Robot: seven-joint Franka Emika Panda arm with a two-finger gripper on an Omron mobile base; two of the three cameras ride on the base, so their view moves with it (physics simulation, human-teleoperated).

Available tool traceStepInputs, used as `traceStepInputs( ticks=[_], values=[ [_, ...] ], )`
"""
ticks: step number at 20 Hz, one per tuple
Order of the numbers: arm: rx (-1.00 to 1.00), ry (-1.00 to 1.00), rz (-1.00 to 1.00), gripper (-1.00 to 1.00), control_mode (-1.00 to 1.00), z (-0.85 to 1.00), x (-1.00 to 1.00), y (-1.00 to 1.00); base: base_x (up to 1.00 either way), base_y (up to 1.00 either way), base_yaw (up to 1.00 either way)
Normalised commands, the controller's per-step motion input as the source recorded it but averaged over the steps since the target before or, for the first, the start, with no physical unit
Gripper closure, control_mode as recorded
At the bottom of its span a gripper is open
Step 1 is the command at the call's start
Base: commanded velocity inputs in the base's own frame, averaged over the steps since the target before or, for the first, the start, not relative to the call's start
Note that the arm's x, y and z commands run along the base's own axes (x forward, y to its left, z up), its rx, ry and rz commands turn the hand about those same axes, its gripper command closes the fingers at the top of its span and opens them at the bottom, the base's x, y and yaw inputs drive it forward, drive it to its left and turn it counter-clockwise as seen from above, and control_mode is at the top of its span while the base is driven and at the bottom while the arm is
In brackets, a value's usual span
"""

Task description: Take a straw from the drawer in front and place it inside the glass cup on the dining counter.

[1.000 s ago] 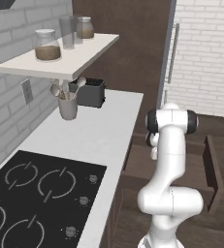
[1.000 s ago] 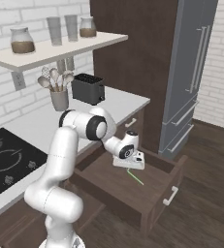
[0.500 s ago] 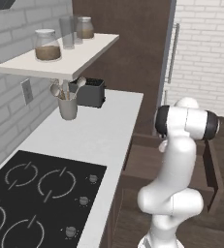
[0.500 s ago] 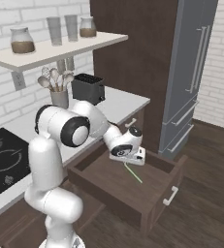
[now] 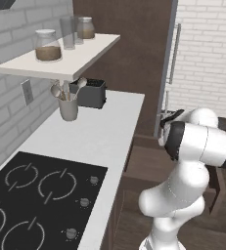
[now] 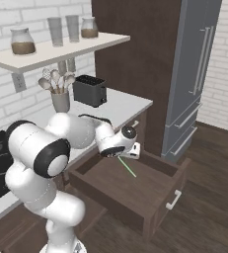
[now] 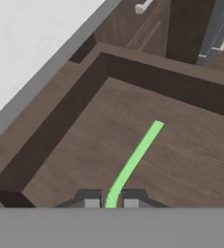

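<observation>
Hand view: gripper [image 7: 111,203] astride straw [image 7: 133,162], above drawer [image 7: 60,126].

Even, soft, shadowless rendered light

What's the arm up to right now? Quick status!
Gripper over the open drawer, fingertips either side of the straw's near end, grip unconfirmed. Straw angled across the drawer. Nothing else in the drawer.
</observation>
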Motion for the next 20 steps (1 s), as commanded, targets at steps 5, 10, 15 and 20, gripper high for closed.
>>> traceStepInputs(
  ticks=[5,10,15,20],
  values=[
    [0.01,0.11,-0.11,1.00,-1.00,1.00,0.23,0.13,0.00,0.00,0.00],
    [0.09,0.34,-0.15,1.00,-1.00,1.00,0.01,0.00,0.00,0.00,0.00],
    [0.12,0.43,-0.14,1.00,-1.00,1.00,-0.09,0.00,0.00,0.00,0.00],
    [0.04,0.32,-0.03,1.00,-1.00,1.00,-0.45,0.00,0.00,0.00,0.00]
  ],
)
